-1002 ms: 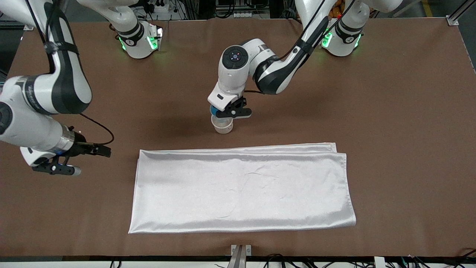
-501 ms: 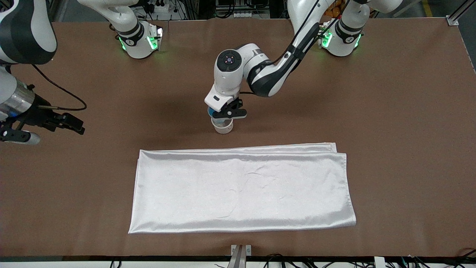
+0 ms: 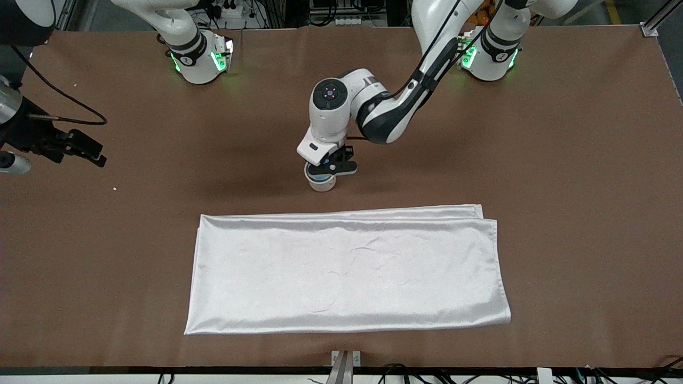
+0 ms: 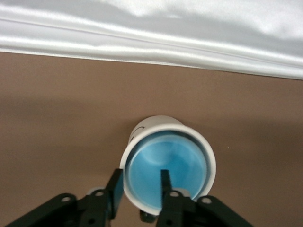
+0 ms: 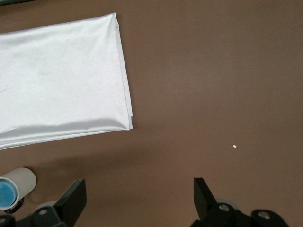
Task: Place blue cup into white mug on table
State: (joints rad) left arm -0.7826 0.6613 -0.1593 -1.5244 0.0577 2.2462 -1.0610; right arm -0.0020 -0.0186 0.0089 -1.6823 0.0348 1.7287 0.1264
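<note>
The white mug [image 3: 322, 184] stands on the brown table [image 3: 560, 186], between the robot bases and the white cloth. The blue cup [image 4: 165, 161] sits inside the white mug [image 4: 156, 122], its rim just below the mug's rim. My left gripper [image 3: 326, 169] is right over them. In the left wrist view the left gripper [image 4: 140, 187] is open: one finger is outside the mug's wall and the other is inside the cup. My right gripper [image 3: 80, 146] waits at the right arm's end of the table, in the air. It is open and empty in the right wrist view [image 5: 137, 198].
A folded white satin cloth [image 3: 347, 272] lies flat on the table, nearer to the front camera than the mug. It also shows in the left wrist view [image 4: 151, 33] and the right wrist view [image 5: 61, 80]. A tiny white speck [image 5: 235, 146] lies on the table.
My left gripper has come down with the blue cup, which now sits in the mug. My right arm has drawn back toward its end of the table.
</note>
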